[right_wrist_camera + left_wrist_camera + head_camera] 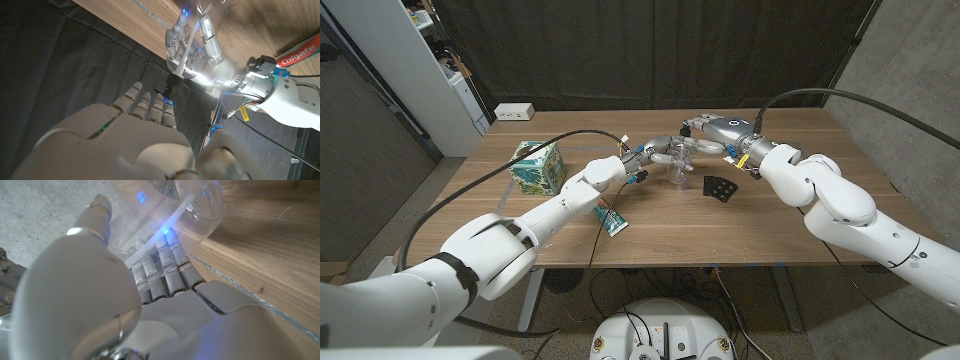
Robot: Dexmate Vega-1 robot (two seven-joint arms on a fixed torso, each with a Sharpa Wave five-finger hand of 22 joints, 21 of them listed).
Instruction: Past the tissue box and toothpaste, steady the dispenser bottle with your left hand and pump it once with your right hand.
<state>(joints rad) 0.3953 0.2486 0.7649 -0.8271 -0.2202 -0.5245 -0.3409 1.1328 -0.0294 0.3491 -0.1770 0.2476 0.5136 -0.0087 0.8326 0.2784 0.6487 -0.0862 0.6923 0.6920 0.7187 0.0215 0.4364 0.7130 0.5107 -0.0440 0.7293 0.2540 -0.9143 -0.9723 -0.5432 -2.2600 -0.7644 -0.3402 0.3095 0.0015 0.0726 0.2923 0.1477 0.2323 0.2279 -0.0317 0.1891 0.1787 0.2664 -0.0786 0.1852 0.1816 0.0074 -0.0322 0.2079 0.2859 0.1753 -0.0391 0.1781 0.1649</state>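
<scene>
Clear plastic marks the dispenser bottle [680,172], which stands upright near the middle of the wooden counter [760,225], past the tissue box [540,165] and the toothpaste [611,219]. The bottle is gripped from the side by the left hand [653,153], whose fingers [176,36] are wrapped around its body. The right hand [717,131] is held over the pump head [173,82], fingers together and extended; contact with the pump cannot be told. A small black object [720,188] lies just beside the bottle.

The table [650,215] is seen from overhead by the head view. The dispenser bottle [195,202] is viewed at close range past each hand; it is shared by all views.
</scene>
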